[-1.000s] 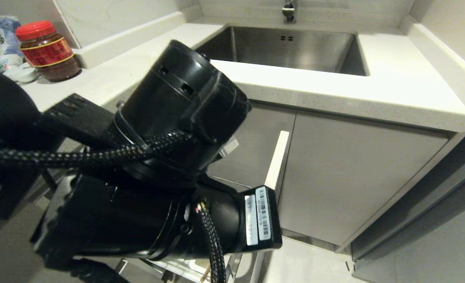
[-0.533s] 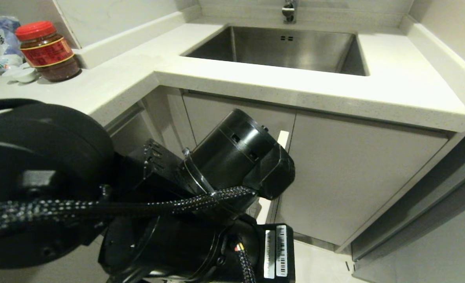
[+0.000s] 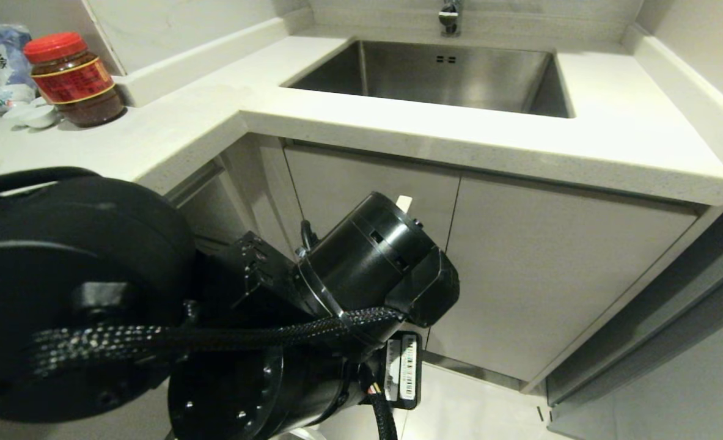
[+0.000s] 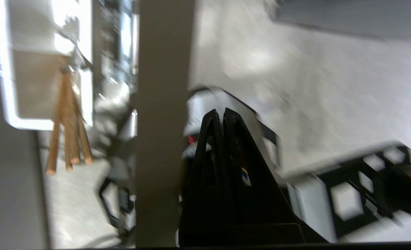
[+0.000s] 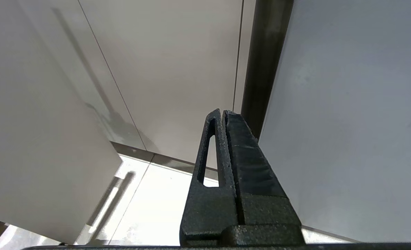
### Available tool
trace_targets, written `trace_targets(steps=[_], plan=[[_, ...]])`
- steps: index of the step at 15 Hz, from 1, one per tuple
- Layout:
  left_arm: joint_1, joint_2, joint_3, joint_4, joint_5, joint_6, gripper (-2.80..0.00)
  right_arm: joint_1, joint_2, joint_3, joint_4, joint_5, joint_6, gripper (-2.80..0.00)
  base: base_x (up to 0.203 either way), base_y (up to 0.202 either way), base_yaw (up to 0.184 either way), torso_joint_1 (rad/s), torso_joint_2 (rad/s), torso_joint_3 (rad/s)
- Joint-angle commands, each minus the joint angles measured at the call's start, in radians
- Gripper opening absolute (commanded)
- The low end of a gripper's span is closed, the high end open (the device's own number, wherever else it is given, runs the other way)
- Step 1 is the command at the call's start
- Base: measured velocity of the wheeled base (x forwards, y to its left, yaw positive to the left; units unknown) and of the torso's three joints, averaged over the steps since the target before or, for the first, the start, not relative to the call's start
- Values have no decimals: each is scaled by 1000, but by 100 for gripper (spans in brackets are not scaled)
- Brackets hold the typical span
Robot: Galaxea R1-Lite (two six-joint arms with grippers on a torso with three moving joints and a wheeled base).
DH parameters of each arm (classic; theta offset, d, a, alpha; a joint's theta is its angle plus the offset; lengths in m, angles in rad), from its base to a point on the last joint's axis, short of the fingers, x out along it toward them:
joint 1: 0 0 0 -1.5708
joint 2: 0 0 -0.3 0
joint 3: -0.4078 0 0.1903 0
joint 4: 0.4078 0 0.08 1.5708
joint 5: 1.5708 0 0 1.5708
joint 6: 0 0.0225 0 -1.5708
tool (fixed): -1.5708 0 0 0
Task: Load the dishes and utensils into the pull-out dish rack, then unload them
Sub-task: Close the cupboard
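Only left wrist view shows wooden-handled cutlery in white utensil box; left gripper clenched empty.

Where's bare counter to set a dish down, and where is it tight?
Free: the countertop between the sink and the right wall, and the front strip along the sink's near edge. The left stretch by the sink corner is bare too. Crowded: the far left corner, with the red-lidded jar, a packet and small white dishes.

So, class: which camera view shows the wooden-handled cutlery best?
The left wrist view: the wooden-handled cutlery sticks out of the white utensil box, blurred but recognisable. In the head view the left arm blocks that area; the right wrist view shows only cabinet fronts.
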Motion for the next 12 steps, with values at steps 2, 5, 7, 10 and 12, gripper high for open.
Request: trace_targets(steps=[2, 5, 7, 10, 12], plan=[[32, -22, 5, 41, 143, 35, -280, 0, -1, 26, -1, 0, 0, -280, 0, 0, 0, 0, 0, 0], [119, -21, 6, 70, 267, 84, -280, 0, -1, 26, -2, 0, 0, -280, 0, 0, 0, 0, 0, 0], [187, -10, 7, 72, 310, 120, -280, 0, -1, 26, 0, 0, 0, -280, 0, 0, 0, 0, 0, 0], [252, 6, 11, 72, 363, 151, -280, 0, -1, 26, -2, 0, 0, -280, 0, 0, 0, 0, 0, 0], [331, 42, 9, 72, 395, 165, -280, 0, -1, 26, -2, 0, 0, -280, 0, 0, 0, 0, 0, 0]])
